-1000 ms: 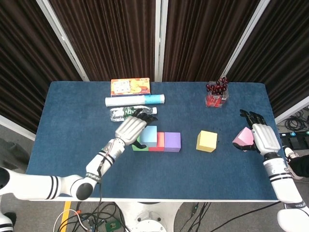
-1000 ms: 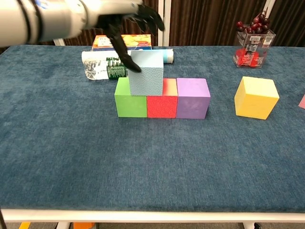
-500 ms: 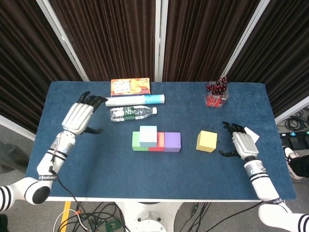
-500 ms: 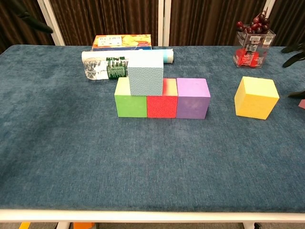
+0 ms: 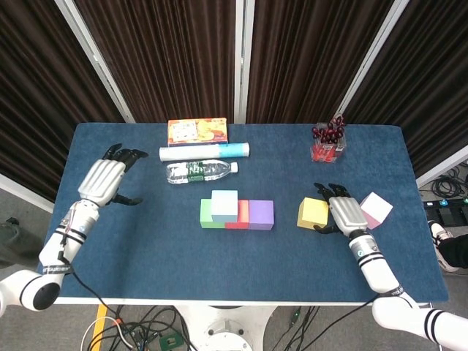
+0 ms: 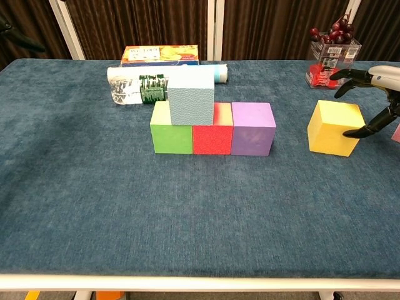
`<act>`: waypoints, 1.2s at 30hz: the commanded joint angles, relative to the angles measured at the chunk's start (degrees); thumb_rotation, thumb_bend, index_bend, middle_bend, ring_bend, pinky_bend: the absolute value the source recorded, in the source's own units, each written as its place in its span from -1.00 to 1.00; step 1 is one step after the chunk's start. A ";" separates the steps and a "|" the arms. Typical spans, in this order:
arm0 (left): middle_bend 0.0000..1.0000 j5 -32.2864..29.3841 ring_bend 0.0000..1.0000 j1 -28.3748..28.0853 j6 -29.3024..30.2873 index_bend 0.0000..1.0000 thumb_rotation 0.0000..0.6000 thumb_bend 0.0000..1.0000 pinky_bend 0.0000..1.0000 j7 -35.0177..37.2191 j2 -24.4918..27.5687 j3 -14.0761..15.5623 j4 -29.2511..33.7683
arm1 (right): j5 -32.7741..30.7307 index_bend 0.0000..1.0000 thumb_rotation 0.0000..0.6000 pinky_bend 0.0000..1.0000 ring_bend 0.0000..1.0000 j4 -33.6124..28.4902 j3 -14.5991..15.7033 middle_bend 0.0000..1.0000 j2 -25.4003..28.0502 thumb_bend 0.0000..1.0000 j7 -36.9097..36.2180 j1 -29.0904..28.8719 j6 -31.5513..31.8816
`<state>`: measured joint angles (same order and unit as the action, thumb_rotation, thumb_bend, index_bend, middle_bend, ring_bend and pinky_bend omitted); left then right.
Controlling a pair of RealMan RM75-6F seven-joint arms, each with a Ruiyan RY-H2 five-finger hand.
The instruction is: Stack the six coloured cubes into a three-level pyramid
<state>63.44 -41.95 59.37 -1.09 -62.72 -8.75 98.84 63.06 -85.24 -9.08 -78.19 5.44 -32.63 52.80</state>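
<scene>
A green cube (image 5: 208, 216), a red cube (image 5: 242, 216) and a purple cube (image 5: 262, 213) stand side by side in a row mid-table. A light blue cube (image 5: 224, 204) rests on top, over the green-red seam (image 6: 191, 95). The yellow cube (image 5: 312, 213) stands alone to the right (image 6: 335, 127). A pink cube (image 5: 376, 208) lies tilted further right. My right hand (image 5: 345, 213) is beside the yellow cube's right face, fingers spread and holding nothing (image 6: 374, 87); whether the thumb touches the cube I cannot tell. My left hand (image 5: 104, 180) hovers near the table's left edge, fingers apart and empty.
Along the back stand a snack box (image 5: 197, 131), a rolled paper tube (image 5: 205, 152), a lying water bottle (image 5: 196, 171) and a clear container of cherries (image 5: 327, 142). The blue table (image 5: 146, 256) ends close to the right of the pink cube.
My left hand has let go of the light blue cube and drawn back to the left edge. My right hand has moved left from the pink cube to the yellow cube.
</scene>
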 commanded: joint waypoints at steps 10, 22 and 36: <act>-0.70 -0.16 -0.80 0.97 -1.74 -0.67 1.00 -0.82 -0.92 -0.05 0.96 -0.95 0.76 | 9.24 -1.00 1.00 -1.00 -1.00 9.12 1.49 -0.50 -3.79 -0.80 -10.04 -0.11 0.44; -0.71 -1.61 -0.80 1.37 -3.18 -0.67 1.00 -0.82 -0.92 -0.39 1.36 -2.09 0.91 | 19.59 -1.00 1.00 -1.00 -1.00 18.18 4.10 -0.48 -6.47 -0.85 -19.50 -1.27 3.02; -0.71 -2.37 -0.80 2.03 -4.01 -0.67 1.00 -0.82 -0.92 0.36 2.24 -3.31 0.53 | 23.54 -0.84 1.00 -1.00 -0.84 19.06 4.86 -0.19 -4.05 -0.68 -22.56 -1.63 6.49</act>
<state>61.09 -39.94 55.37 -0.75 -60.50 -12.07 99.40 85.89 -64.59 -4.23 -83.79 -16.87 -34.14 58.63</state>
